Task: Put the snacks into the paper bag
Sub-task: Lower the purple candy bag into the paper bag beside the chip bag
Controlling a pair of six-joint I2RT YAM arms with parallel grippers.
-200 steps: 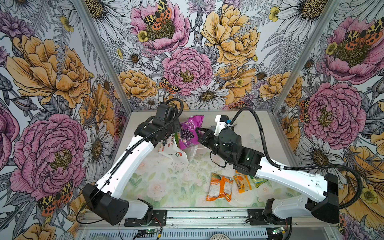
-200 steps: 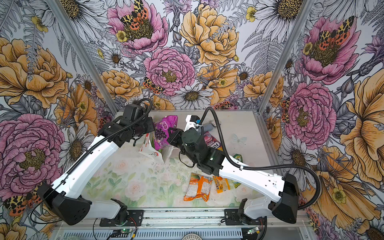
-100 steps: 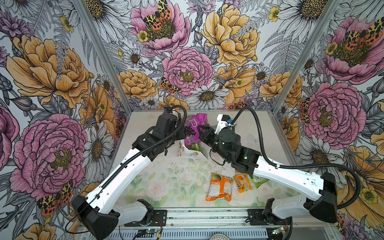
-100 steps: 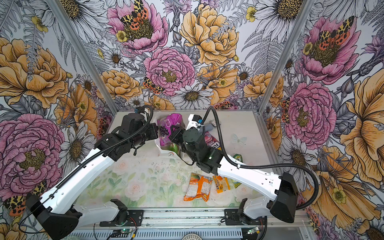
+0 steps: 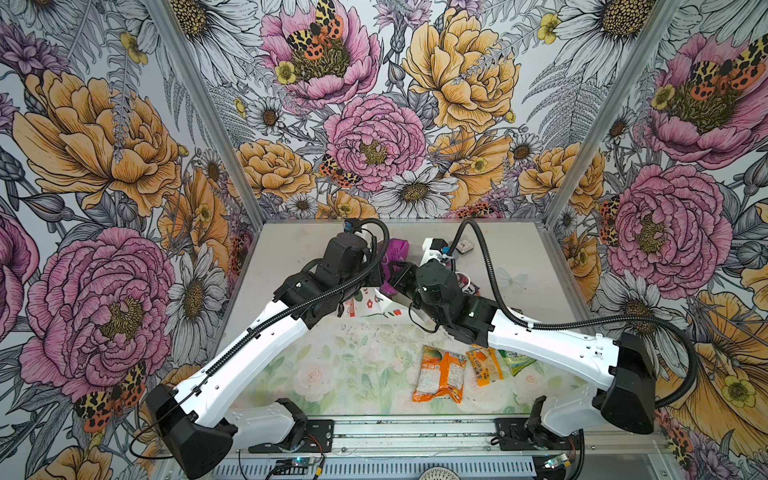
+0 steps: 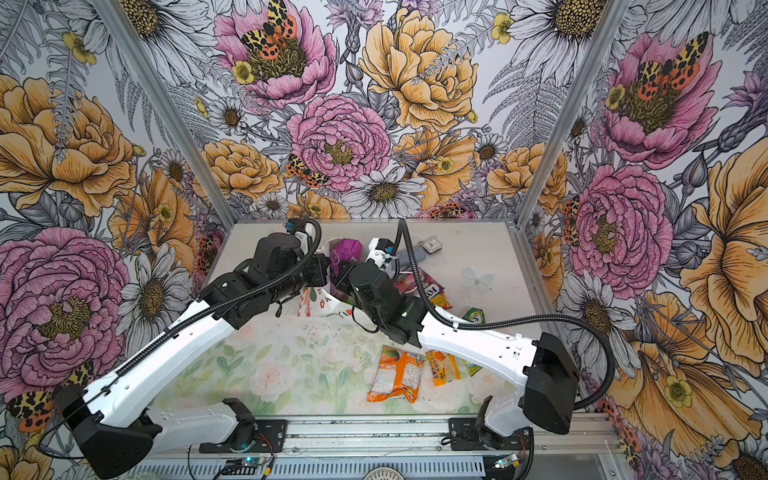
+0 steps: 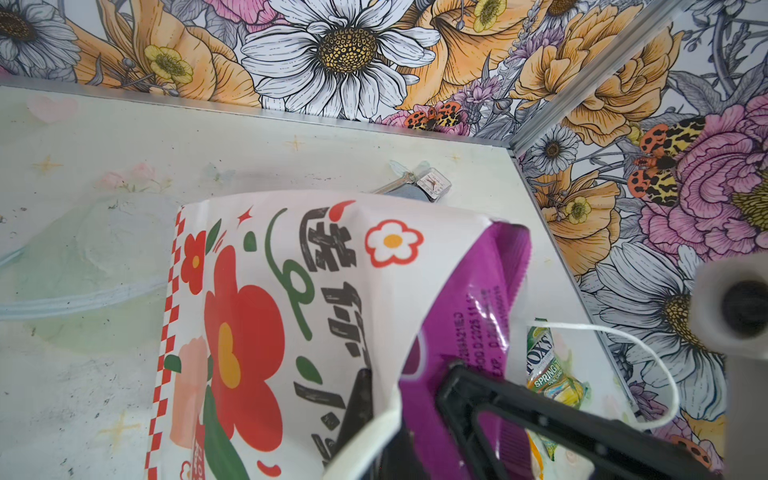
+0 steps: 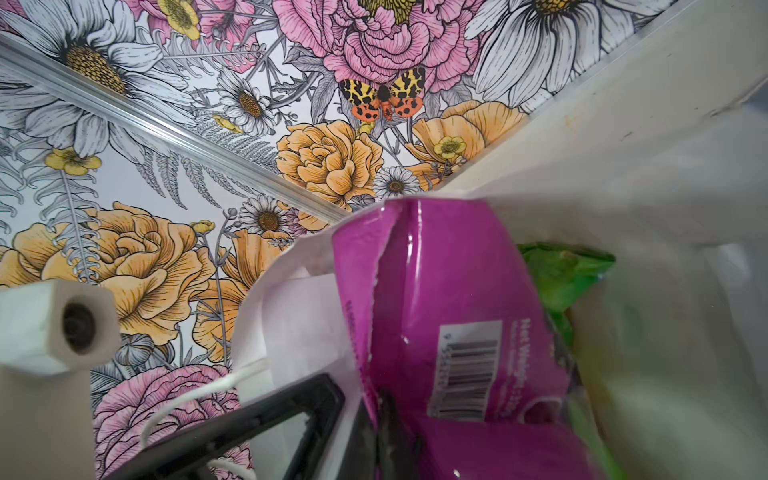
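The white paper bag (image 5: 370,305) (image 6: 316,303) with red flowers hangs between both grippers near the back. My left gripper (image 7: 409,374) (image 5: 376,276) is shut on the bag's rim (image 7: 374,419). My right gripper (image 8: 359,390) (image 5: 395,276) is shut on the purple pouch's edge. The purple pouch (image 5: 397,251) (image 7: 469,299) (image 8: 449,282) sticks out of the bag's mouth, and a green packet (image 8: 565,274) lies beside it inside. Two orange packets (image 5: 440,370) (image 5: 484,365) and a green one (image 5: 515,359) lie at the front right.
More packets (image 6: 424,286) (image 6: 473,316) lie behind the right arm, among them a green FOXS one (image 7: 540,357). A grey-blue case with a square tag (image 5: 463,247) (image 7: 434,185) sits near the back wall. Flowered walls close three sides, and a rail (image 5: 415,428) runs along the front.
Both grippers are still shut, and the left one has carried the bag a little right. The left arm has stretched out further.
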